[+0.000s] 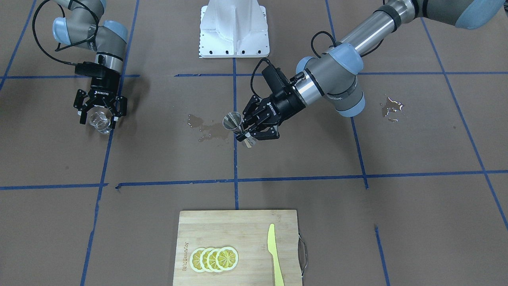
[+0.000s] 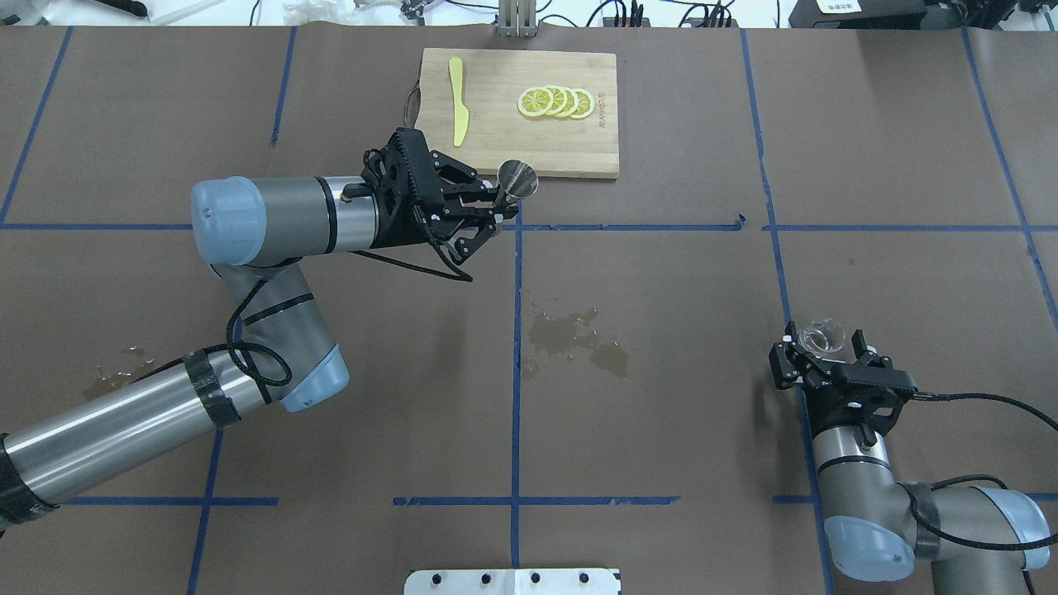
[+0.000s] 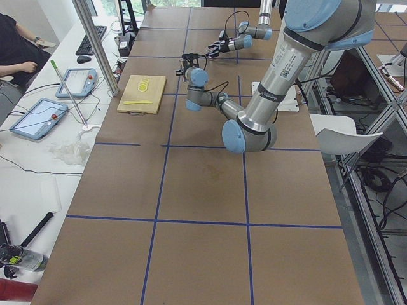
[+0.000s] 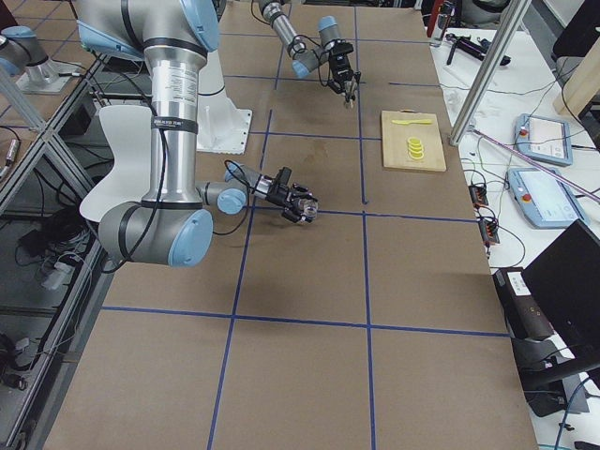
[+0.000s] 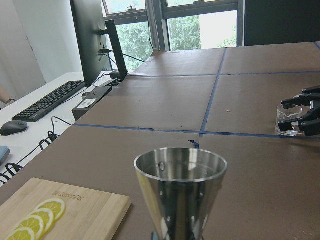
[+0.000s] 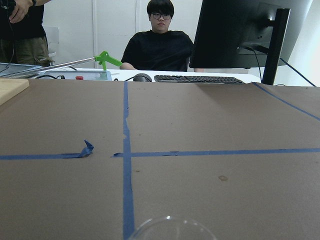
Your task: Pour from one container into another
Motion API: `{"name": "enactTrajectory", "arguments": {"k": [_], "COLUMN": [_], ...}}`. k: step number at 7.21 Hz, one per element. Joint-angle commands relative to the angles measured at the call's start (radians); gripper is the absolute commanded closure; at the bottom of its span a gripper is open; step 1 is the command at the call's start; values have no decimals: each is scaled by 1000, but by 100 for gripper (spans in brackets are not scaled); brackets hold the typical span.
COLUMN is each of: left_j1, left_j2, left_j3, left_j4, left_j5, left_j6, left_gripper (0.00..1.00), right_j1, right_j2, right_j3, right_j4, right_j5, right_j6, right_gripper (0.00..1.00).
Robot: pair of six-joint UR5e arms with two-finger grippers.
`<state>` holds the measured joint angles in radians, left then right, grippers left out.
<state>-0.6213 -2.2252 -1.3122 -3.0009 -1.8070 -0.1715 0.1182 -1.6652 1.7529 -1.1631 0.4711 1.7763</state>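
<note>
**Bright, even overhead lighting; focus was sharp except on close foreground objects.**
The worktop showed only soft, faint shadows. Wet patches produced white specular glare. The windows were partly overexposed behind the jigger, which carried bright reflections. The glass cup was blurred at the bottom edge of the right wrist view.

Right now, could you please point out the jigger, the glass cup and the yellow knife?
jigger (image 5: 180, 195): left wrist view, on the cone's outer wall.
glass cup (image 2: 821, 336): overhead view, inside its bowl.
yellow knife (image 1: 273, 248): front-facing view, midway along its length.
</note>
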Motion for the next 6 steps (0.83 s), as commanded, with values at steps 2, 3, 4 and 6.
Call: {"name": "enactTrajectory", "arguments": {"k": [2, 3, 4, 6], "left_j1": [0, 0, 0, 0], "left_j2": [1, 1, 1, 1], "left_j3": [-1, -1, -1, -1], "left_j4": [-1, -1, -1, -1], "left_j5": [0, 0, 0, 0], "left_j6": [0, 0, 0, 0], "left_gripper": [100, 100, 100, 100], "right_j1": [-2, -2, -2, -2], "right_j2": [13, 19, 19, 19], "right_j3": [-12, -12, -12, -12], "right_j4": [0, 0, -1, 0], "right_j5": [0, 1, 1, 1], "right_j6": [0, 0, 0, 0], "right_gripper": [22, 50, 71, 92]}}
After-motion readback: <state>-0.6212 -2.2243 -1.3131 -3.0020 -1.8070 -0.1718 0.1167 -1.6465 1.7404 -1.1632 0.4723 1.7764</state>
